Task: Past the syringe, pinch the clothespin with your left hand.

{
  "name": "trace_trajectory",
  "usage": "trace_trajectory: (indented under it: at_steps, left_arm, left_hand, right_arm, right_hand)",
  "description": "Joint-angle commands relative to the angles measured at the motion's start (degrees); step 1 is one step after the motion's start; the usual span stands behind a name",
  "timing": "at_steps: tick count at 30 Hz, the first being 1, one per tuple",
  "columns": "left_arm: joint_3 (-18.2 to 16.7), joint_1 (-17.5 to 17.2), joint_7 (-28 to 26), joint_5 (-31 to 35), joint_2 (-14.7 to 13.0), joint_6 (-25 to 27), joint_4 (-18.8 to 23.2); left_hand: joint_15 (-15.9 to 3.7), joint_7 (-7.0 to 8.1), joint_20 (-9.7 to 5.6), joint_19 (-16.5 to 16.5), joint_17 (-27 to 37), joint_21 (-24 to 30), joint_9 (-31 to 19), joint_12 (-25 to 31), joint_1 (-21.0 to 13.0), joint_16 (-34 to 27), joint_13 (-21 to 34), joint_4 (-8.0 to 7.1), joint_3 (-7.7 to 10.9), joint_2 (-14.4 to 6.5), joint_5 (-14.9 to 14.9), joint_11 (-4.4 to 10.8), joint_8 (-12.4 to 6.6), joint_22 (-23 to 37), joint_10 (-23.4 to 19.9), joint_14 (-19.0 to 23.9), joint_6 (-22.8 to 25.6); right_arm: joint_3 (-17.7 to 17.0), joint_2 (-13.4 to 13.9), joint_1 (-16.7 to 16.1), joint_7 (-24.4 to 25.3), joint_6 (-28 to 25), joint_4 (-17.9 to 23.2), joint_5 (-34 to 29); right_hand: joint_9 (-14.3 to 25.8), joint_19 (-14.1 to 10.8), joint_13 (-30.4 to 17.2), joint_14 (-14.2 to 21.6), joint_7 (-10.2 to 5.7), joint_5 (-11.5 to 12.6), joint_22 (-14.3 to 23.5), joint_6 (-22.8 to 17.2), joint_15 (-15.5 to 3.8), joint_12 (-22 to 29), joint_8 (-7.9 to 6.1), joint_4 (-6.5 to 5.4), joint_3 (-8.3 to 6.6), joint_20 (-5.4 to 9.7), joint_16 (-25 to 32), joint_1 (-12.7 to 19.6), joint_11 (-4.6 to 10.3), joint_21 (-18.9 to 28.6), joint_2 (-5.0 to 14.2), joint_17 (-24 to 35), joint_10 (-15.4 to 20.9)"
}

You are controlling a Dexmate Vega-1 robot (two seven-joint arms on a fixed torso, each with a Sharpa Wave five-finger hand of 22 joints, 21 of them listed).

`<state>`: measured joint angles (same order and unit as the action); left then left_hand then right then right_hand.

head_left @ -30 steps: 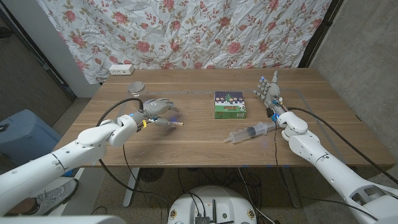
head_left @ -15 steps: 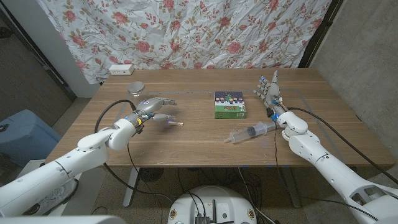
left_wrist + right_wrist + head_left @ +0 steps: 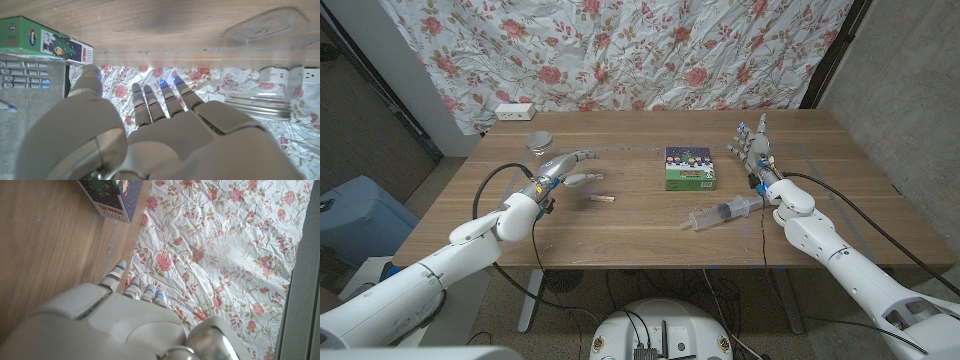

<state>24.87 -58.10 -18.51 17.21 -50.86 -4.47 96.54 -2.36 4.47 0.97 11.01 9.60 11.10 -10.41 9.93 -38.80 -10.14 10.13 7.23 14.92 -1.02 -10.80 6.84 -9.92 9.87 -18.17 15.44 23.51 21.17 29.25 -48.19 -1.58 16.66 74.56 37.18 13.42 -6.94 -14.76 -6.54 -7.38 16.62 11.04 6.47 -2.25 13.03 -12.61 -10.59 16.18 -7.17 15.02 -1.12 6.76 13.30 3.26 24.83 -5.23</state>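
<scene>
The clothespin is showing as a small, pale wooden peg lying flat on the bench, left of centre and well left of the syringe. Its long axis is running roughly left to right across the bench; which end is the jaw end is too small to tell. The left hand is hovering just to the far left of the clothespin, fingers apart and reaching right, holding nothing and not touching the peg. In the left wrist view the same hand is showing its palm with fingers spread. The syringe is lying on the right half of the bench, its long axis slanting from near left to far right, with its far end just beside the right hand. That hand is standing on its edge at the far right, fingers straight and apart, gripping nothing. A green box is sitting between the two hands, and a clear dish is standing at the far left.
</scene>
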Motion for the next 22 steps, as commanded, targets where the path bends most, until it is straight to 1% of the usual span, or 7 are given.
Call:
trace_trajectory:
  at_steps: [1, 7, 12, 16, 18, 19, 22]
  left_arm:
    - [-0.7, 0.2, -2.5, -6.6, 3.5, -2.2, -3.2]
    - [-0.1, 1.5, -3.3, -9.1, 6.0, -4.7, -6.8]
    - [0.4, 3.1, -4.0, -11.1, 8.3, -7.9, -10.6]
    - [1.1, 4.6, -3.9, -12.0, 9.8, -10.0, -13.4]
    - [1.1, 4.7, -3.7, -12.9, 10.2, -9.9, -13.5]
    - [0.7, 4.0, -3.8, -14.1, 10.8, -5.7, -11.3]
    - [0.9, 4.2, -4.3, -14.5, 11.4, -5.1, -11.0]
  left_hand:
    - [-0.9, -0.23, -0.15, 0.9, 0.1, 0.6, 0.1, 0.2, 0.3, 0.0, 0.0, -0.15, 0.6, -0.9, 0.1, -0.41, 0.29, 0.0, 0.5, -0.1, -0.9]
    - [-0.83, -0.49, -0.72, 1.4, 0.2, 0.6, 0.1, 0.3, 0.9, 0.2, 0.0, -0.35, 0.88, -1.7, 0.2, -1.0, 0.15, 0.0, 0.9, -0.8, -1.4]
    - [-0.81, -0.33, -1.06, 1.5, 0.2, 0.4, 0.2, 0.2, 2.6, 0.3, 0.0, -0.76, 1.21, -3.0, 0.4, -1.92, 0.56, 0.0, 2.3, -2.0, -4.8]
    - [-1.24, -0.31, -1.33, 1.6, 0.1, 0.4, 0.2, 0.3, 2.8, 0.3, 0.0, -0.65, 1.33, -3.3, 0.5, -2.07, 0.43, 0.0, 2.6, -2.4, -5.4]
    - [-1.24, -0.41, -1.5, 1.7, 0.1, 0.4, 0.2, 0.3, 2.9, 0.3, 0.0, -0.62, 1.36, -3.3, 0.5, -2.17, 0.35, 0.0, 2.7, -2.5, -5.5]
    - [-1.3, -0.44, -1.53, 1.8, 0.1, 0.4, 0.2, 0.3, 2.9, 0.3, 0.0, -0.62, 1.37, -3.3, 0.5, -2.19, 0.31, 0.0, 2.7, -2.5, -5.4]
    - [-1.41, -0.42, -1.67, 1.9, 0.1, 0.4, 0.2, 0.3, 3.1, 0.3, 0.0, -0.63, 1.42, -3.5, 0.5, -2.18, 0.2, 0.0, 2.8, -2.5, -5.4]
  right_arm:
    - [0.0, 0.0, 0.0, -0.1, 0.0, 0.0, 0.0]
    - [0.0, 0.0, 0.0, -0.1, 0.0, 0.0, 0.0]
    - [0.0, 0.0, 0.0, -0.1, 0.0, -0.1, 0.0]
    - [0.0, -0.1, 0.0, 0.2, 0.0, 0.0, -0.1]
    - [0.0, -0.1, 0.0, 0.2, 0.0, 0.0, -0.1]
    - [0.0, -0.1, 0.0, 0.3, 0.0, 0.0, -0.1]
    - [0.0, -0.1, 0.0, 0.3, 0.0, 0.0, -0.1]
  right_hand:
    - [0.2, -0.2, -0.3, 0.2, -0.12, 0.3, 0.3, -0.2, -2.17, -0.2, 0.01, 0.04, 0.41, -0.17, 0.0, 0.1, 0.32, -0.2, 4.57, 0.2, 0.1]
    - [0.2, -0.2, -0.3, 0.2, -0.09, 0.3, 0.3, -0.2, -2.08, -0.2, 0.0, 0.04, 0.41, -0.19, 0.0, 0.1, 0.22, -0.2, 4.57, 0.2, 0.2]
    - [0.2, -0.2, -0.3, 0.3, -0.06, 0.3, 0.3, -0.1, -2.05, -0.2, 0.04, 0.04, 0.41, -0.17, 0.0, 0.0, 0.31, -0.2, 4.57, 0.2, 0.1]
    - [0.2, -0.2, -0.3, 0.3, -0.02, 0.3, 0.3, -0.2, -2.07, -0.2, 0.0, 0.04, 0.41, -0.19, 0.0, 0.1, 0.15, -0.2, 4.58, 0.2, 0.1]
    - [0.2, -0.2, -0.3, 0.2, -0.07, 0.3, 0.3, -0.2, -2.08, -0.2, -0.01, 0.04, 0.41, -0.19, 0.0, 0.1, 0.23, -0.2, 4.58, 0.2, 0.1]
    - [0.2, -0.2, -0.3, 0.3, -0.06, 0.3, 0.3, -0.2, -2.04, -0.2, 0.01, 0.04, 0.41, -0.19, 0.0, 0.1, 0.21, -0.2, 4.58, 0.2, 0.2]
    - [0.2, -0.2, -0.3, 0.3, -0.08, 0.3, 0.3, -0.1, -2.07, -0.2, 0.01, 0.04, 0.41, -0.18, 0.0, 0.1, 0.3, -0.2, 4.58, 0.2, 0.2]
